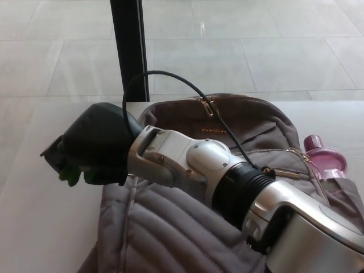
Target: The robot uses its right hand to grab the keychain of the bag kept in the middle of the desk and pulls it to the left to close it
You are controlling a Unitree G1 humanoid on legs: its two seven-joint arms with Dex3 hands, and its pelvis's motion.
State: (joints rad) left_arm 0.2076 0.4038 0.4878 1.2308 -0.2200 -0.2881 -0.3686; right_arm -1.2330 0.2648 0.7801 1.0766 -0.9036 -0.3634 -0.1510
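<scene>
Bag: grey-brown, quilted, fills centre to bottom of frame, lying on the desk. Its top rim curves across mid-frame; a brown panel w/ small gold lettering shows just below the rim. I can't tell if the zip is open or shut.
Zip pulls: gold, top-centre of the bag rim, upper middle of frame.
Keychain: green, partly hidden, peeks out under the R hand at mid-left of frame.
R hand: black, mid-left of frame, at the bag's left edge and partly over bare desk. I only see its back, so I can't tell if it's open, closed or gripping anything.
R arm: silver shell + black wrist collar, enters fr bottom right and crosses the bag diagonally toward mid-left.
Cable: black, arcs up fr the hand and drops back to the wrist collar.
L hand: not in frame.
Desk: white, bare part at lower left.
Bottle: pink, see-through, right edge of frame, just beside the bag's right side.
Post: black upright, upper left, behind the desk.
Floor: pale tiles across top of frame.
</scene>
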